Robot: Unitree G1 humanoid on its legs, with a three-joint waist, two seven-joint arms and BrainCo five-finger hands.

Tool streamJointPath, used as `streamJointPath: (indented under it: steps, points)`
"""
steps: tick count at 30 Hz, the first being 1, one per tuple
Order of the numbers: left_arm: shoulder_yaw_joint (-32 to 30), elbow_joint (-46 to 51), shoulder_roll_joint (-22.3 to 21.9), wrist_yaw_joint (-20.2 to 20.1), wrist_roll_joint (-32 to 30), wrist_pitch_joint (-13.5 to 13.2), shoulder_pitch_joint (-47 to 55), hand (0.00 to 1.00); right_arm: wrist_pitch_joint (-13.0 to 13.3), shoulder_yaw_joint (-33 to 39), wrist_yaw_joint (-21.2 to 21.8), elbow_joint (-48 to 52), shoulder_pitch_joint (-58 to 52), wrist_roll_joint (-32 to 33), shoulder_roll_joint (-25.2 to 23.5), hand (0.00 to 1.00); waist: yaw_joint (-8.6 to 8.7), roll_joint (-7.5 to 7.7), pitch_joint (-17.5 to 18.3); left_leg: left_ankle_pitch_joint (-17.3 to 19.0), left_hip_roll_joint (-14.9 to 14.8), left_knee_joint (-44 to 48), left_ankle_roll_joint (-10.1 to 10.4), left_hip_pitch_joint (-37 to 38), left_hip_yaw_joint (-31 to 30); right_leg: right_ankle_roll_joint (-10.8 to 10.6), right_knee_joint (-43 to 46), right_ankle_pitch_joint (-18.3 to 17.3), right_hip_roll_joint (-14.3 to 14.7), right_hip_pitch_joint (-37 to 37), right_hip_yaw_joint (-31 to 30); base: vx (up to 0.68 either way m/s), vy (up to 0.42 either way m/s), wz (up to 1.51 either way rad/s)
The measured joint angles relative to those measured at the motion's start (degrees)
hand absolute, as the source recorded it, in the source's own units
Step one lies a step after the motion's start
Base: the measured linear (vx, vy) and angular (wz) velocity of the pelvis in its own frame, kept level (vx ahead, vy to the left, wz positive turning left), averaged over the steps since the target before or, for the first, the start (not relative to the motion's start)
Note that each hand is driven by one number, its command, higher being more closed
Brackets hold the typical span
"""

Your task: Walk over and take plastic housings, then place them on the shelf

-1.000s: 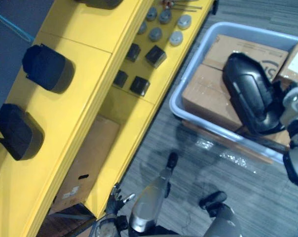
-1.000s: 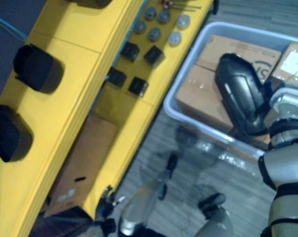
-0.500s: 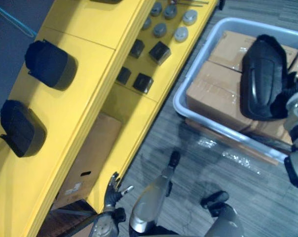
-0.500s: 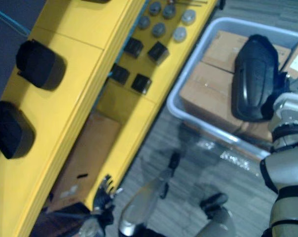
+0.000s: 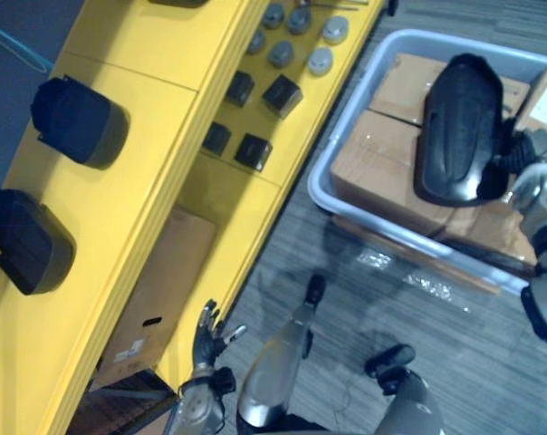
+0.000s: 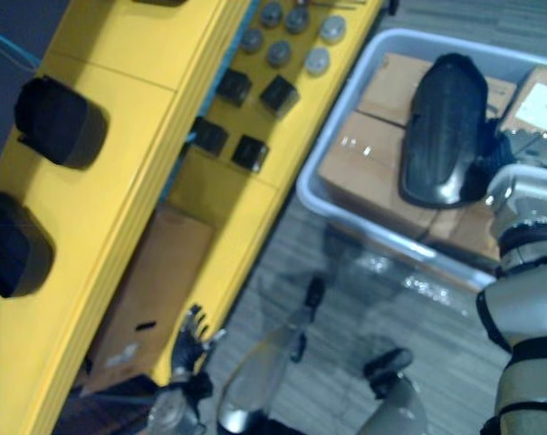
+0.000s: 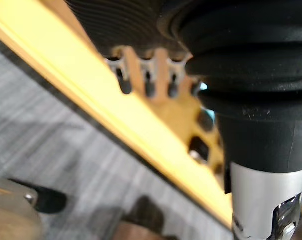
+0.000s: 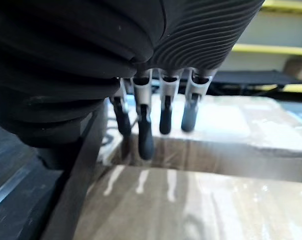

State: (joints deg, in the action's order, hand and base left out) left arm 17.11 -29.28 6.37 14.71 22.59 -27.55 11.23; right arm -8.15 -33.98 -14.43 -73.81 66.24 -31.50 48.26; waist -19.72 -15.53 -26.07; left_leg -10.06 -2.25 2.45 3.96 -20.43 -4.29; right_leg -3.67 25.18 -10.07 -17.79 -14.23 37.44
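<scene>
Reaching with slack, empty-fingered right hand [image 5: 524,148] just right of housing [image 5: 459,127], lying lengthwise away in bin [image 5: 339,136]. Hanging left hand [image 5: 207,337] splayed, well apart by shelf [image 5: 138,181].

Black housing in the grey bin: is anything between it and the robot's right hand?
Nothing visible. The right hand is right beside the black housing, which lies on cardboard boxes in the grey bin, fingers straight, holding nothing.
</scene>
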Motion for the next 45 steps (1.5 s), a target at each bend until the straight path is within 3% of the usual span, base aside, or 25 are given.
streamJointPath:
  steps: [2, 8, 12, 15, 17, 24, 29, 41, 45]
  points:
    - [0.0, -0.4, 0.0, 0.0, 0.0, -0.2, 0.0, 0.00, -1.8, 0.0, -1.9, 0.1, 0.0, 2.0, 0.0, 0.00, 0.04, 0.03, 0.0, 0.0, 0.0, 0.0, 0.0, -0.1, 0.0, 0.0, 0.0, 0.0, 0.0, -0.2, -0.1, -0.04, -0.023, -0.04]
    - [0.0, -1.2, 0.0, 0.0, 0.1, -0.4, 0.0, 0.00, -3.4, 2.6, -5.9, 0.8, 0.1, 7.0, 0.0, 0.00, 0.35, 0.11, -0.1, 0.0, -0.1, 0.0, 0.0, -0.2, 0.3, 0.0, 0.0, 0.2, 0.1, -0.6, -0.7, -0.03, -0.016, -0.03]
    - [0.0, -1.1, -0.1, 0.0, 0.1, -0.4, 0.0, 0.00, -2.7, 6.3, -10.8, 1.5, 1.0, 14.0, 0.0, 0.00, 1.02, 0.56, -0.4, 0.0, -0.2, 0.0, 0.0, -0.2, 0.5, 0.1, 0.0, 0.3, 0.1, -0.7, -1.0, -0.03, -0.015, -0.02]
    - [0.0, -1.1, -0.2, 0.0, 0.2, -0.3, 0.0, 0.00, -0.3, 9.4, -12.0, 2.9, 1.7, 18.3, 0.0, 0.00, 1.53, 0.61, -0.4, 0.0, -0.3, 0.0, 0.0, 0.1, 0.9, 0.0, -0.5, 0.7, 0.4, -0.7, -1.4, -0.04, -0.011, -0.09]
    - [0.1, -1.0, -0.4, 0.2, 1.8, 0.1, 0.0, 0.00, 2.0, 11.5, -12.0, 3.6, 1.6, 21.7, -0.6, 0.00, 1.71, 0.61, -0.4, 0.0, -0.5, 0.0, 0.0, 0.3, 1.6, 0.1, -0.9, 1.0, 0.6, -0.7, -1.8, -0.04, -0.011, -0.14]
    - [1.9, -1.3, -1.2, 0.7, 1.8, 0.3, -0.1, 0.00, 5.6, 15.5, -11.7, 3.6, -1.1, 26.5, -4.0, 0.00, 1.77, 0.49, -0.4, 0.0, -0.5, 0.0, 0.0, 0.3, 1.7, 0.1, -0.7, 1.0, 0.5, -0.9, -2.1, -0.04, -0.016, -0.02]
    - [1.9, -2.6, -1.3, 0.7, 1.8, 0.3, -1.2, 0.00, 6.5, 16.2, -9.5, 3.7, -2.1, 26.9, -5.5, 0.00, 1.52, 0.38, -0.3, 0.1, 0.2, 0.0, -0.2, 0.3, 1.7, 0.0, 0.3, 0.6, -0.5, -1.3, -2.2, -0.02, -0.005, 0.02]
    - [2.0, -3.5, -2.5, 0.6, 1.8, 1.7, -3.3, 0.00, 6.6, 16.0, -6.5, 3.7, -2.5, 28.3, -5.3, 0.00, 0.67, 0.00, 0.0, 1.3, 1.1, 2.4, -0.5, -1.5, 0.8, -0.3, 1.2, 0.0, -1.5, -1.8, -1.6, -0.03, -0.006, 0.04]
    - [2.1, -3.5, -2.5, 0.6, 1.9, 2.2, -3.9, 0.00, 4.4, 15.9, -3.5, 3.6, -2.5, 29.0, -5.0, 0.00, 0.00, -0.35, 0.2, 1.4, 1.2, 2.4, -0.6, -1.7, 0.6, -0.4, 1.3, -0.3, -1.6, -1.8, -1.4, -0.02, -0.009, 0.01]
